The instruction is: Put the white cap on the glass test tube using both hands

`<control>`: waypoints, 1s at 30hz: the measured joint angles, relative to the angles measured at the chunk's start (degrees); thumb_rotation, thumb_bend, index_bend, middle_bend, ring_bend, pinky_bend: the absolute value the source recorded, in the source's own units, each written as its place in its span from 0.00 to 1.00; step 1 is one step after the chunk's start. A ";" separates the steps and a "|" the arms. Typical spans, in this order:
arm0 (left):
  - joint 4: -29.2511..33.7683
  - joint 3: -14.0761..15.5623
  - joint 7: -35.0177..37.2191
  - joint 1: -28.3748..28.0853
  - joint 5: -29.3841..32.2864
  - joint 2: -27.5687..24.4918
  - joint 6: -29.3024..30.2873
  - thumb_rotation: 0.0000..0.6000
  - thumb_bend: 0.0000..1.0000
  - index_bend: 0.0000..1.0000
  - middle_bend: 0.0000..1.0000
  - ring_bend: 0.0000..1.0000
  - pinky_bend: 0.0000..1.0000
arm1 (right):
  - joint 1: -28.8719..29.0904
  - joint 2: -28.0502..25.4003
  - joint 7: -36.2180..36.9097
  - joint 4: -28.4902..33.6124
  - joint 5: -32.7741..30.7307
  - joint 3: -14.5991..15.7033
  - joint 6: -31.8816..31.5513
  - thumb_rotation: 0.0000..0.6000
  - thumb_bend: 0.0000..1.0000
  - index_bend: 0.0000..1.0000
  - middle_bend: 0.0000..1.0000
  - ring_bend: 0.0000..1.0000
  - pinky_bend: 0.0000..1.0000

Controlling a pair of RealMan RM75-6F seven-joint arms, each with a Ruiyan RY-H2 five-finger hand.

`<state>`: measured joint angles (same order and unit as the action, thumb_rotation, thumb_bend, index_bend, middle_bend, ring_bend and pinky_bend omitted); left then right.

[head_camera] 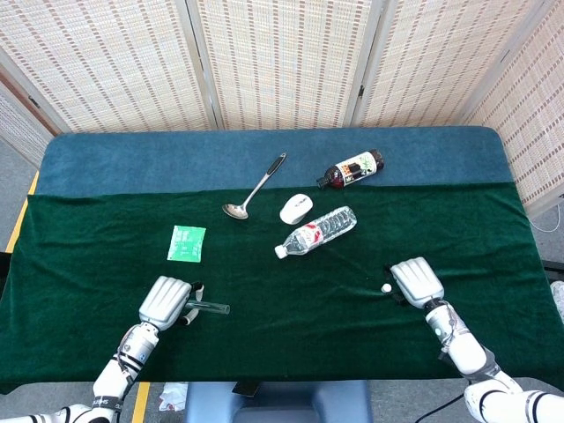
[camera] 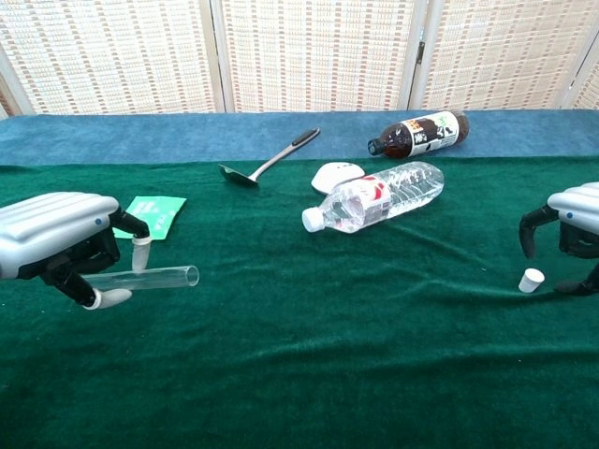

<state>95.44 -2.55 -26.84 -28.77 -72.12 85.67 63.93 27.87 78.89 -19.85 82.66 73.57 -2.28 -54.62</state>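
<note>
Your left hand [camera: 56, 245] grips the glass tube [camera: 150, 277], level above the green cloth [camera: 309, 355]. Your right hand [camera: 573, 227] is low beside the white cap [camera: 532, 280], fingers apart, holding nothing; the cap sits on the cloth.

Woven cream screen panels [head_camera: 282, 62] stand behind the table [head_camera: 132, 167], which has green cloth in front, blue at back; grey floor [head_camera: 13, 167] alongside.
</note>
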 measured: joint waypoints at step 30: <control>-1.20 0.41 1.56 0.16 -0.10 -0.01 -0.11 1.00 0.48 0.68 0.98 0.97 0.86 | 1.69 1.70 -4.41 0.34 -4.18 0.39 1.55 1.00 0.40 0.47 1.00 1.00 1.00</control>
<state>94.25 -2.13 -25.28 -28.60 -72.22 85.66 63.82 29.56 80.59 -24.26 82.99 69.39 -1.89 -53.07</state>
